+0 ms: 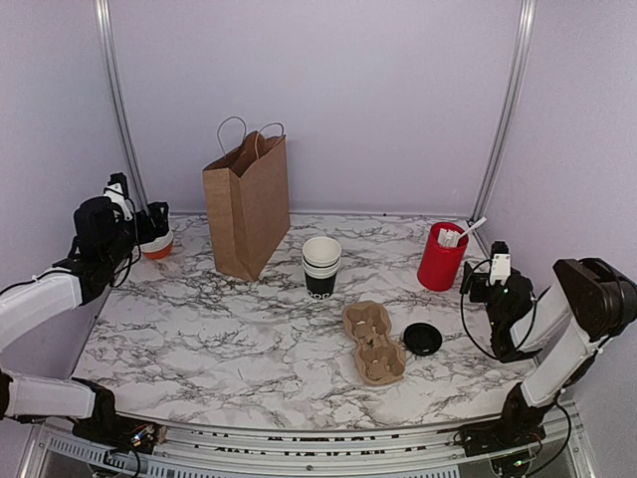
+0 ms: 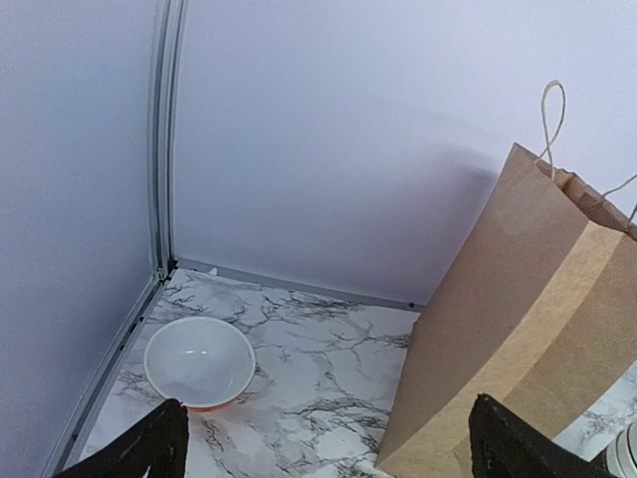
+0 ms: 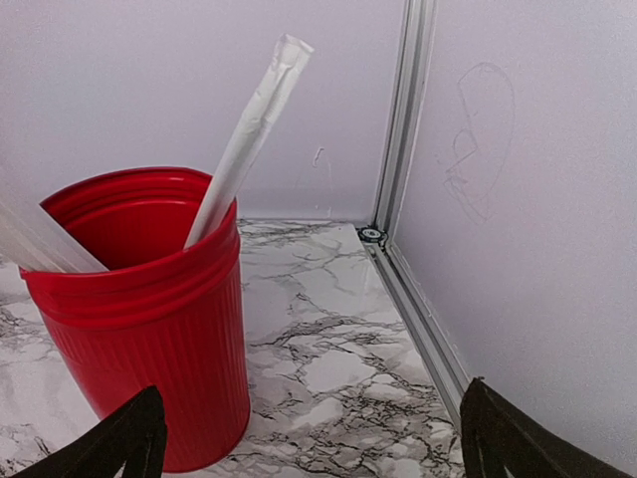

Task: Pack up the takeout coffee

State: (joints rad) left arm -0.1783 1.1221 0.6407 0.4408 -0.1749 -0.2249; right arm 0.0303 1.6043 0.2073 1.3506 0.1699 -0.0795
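Closest up, my left claw (image 2: 328,450) gapes empty, paper bag (image 2: 518,329) just ahead-right of it, while my right claw (image 3: 304,446) gapes empty, red cup (image 3: 149,309) just ahead-left.

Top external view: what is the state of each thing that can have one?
Paper bag: upright, open.
Cup stack: upright, lidless.
Black lid: lying flat, on no cup.
Cardboard carrier: flat, empty.
Red cup: upright, holds sticks.
Bowl: upright, empty.
Left claw: open, empty.
Right claw: open, empty.

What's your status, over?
Left gripper open, empty; right gripper open, empty. Black lid loose beside cup carrier; black cups stacked, lidless. Red cup close by right gripper.
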